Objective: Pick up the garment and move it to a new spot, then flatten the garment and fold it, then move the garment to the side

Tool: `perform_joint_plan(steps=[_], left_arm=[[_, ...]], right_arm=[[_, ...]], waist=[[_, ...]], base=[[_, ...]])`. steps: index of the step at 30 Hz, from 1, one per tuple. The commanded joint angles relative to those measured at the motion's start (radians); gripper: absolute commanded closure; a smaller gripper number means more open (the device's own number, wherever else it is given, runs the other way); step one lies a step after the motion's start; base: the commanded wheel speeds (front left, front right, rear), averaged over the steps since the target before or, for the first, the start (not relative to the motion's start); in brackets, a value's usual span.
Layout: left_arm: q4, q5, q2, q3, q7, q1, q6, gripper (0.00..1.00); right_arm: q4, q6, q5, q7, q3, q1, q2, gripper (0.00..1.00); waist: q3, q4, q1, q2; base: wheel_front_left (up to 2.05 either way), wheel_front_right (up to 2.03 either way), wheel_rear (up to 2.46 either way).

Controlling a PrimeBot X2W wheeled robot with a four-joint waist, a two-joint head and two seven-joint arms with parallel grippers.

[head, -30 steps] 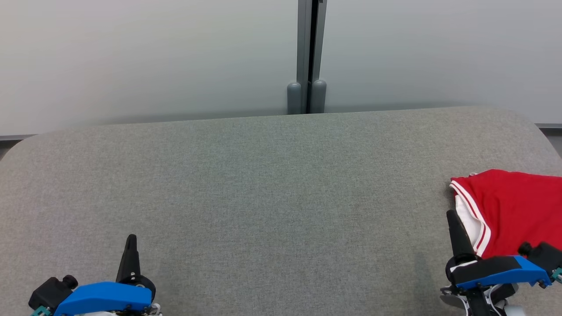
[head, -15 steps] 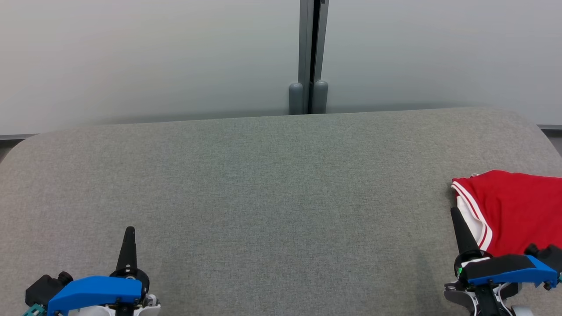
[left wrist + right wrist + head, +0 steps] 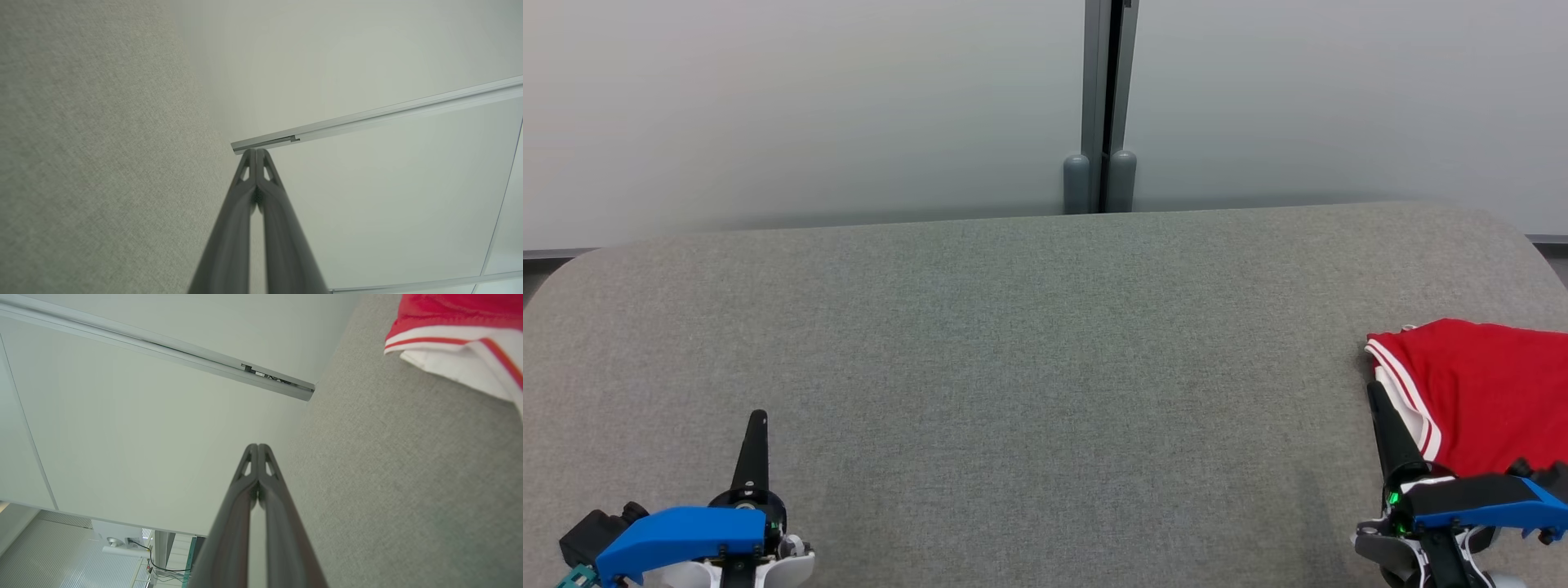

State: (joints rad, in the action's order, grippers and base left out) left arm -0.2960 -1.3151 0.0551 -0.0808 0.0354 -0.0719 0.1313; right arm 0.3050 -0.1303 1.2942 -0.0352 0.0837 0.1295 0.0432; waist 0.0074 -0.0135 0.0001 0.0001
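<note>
A red garment with white and red striped trim (image 3: 1478, 392) lies at the right edge of the grey fabric table (image 3: 1029, 351), partly cut off by the head view's edge. Its trim corner shows at the top right of the right wrist view as the garment (image 3: 457, 339). My right gripper (image 3: 1377, 394) is shut and empty, its tip just left of the garment's trim; in the right wrist view the right gripper (image 3: 258, 447) has its fingers pressed together. My left gripper (image 3: 758, 418) is shut and empty at the lower left, far from the garment, and seen as the left gripper (image 3: 256, 152).
Behind the table stands a pale wall with a grey vertical post (image 3: 1100, 106) at the middle. The table's rounded far edge (image 3: 1045, 216) runs across the head view. A wide stretch of bare grey fabric lies between the two grippers.
Both grippers have risen slightly near the lower edge of the head view. The left fingertip has turned more upright. The garment lies where it was.
</note>
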Motion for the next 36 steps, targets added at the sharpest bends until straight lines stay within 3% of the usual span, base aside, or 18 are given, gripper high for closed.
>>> perform_joint_plan(steps=[1,36], left_arm=[[0.012,-0.024,-0.002,-0.004,0.008,-0.024,-0.001,1.0],[0.051,-0.272,-0.006,-0.032,0.076,-0.04,-0.001,1.0]], right_arm=[[-0.015,-0.001,0.029,-0.009,0.005,-0.01,0.008,1.0],[-0.059,-0.001,0.294,-0.075,0.03,-0.027,0.01,1.0]], waist=[[0.0,0.001,-0.0001,-0.0001],[-0.004,0.012,-0.0001,-0.0001]], base=[[0.0,0.0,0.0],[0.0,0.0,0.0]])
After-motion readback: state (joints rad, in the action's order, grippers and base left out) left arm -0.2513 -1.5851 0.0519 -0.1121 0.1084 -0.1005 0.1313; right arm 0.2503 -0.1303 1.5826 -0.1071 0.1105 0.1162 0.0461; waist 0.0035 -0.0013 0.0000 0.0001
